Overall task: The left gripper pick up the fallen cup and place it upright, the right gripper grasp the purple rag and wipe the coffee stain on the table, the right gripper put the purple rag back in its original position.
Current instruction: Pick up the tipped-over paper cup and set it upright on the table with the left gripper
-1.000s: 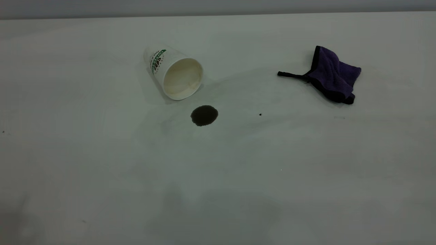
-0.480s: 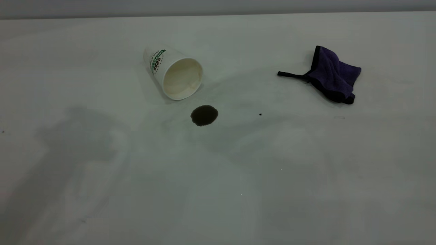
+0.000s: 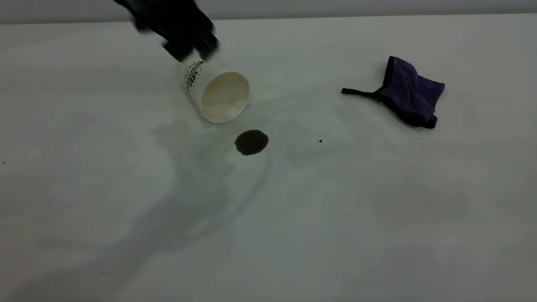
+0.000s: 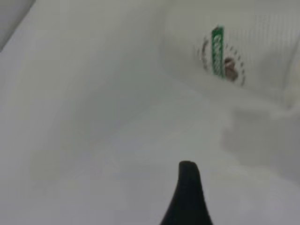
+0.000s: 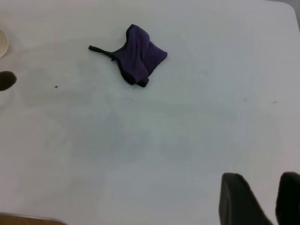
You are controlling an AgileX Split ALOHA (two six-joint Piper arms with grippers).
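White cup [image 3: 218, 94] on its side on surface [image 3: 293, 218]; left hand [image 3: 186, 50] at cup base, finger state unclear. Right hand [image 5: 262, 199] apart, high above table, in front of purple rag [image 5: 138, 55].

My left gripper [image 3: 191, 50] is a black blur at the upper left of the exterior frame, covering the cup's [image 3: 216, 92] base, and my right gripper [image 5: 262, 199] is cut off by its wrist frame's lower edge.
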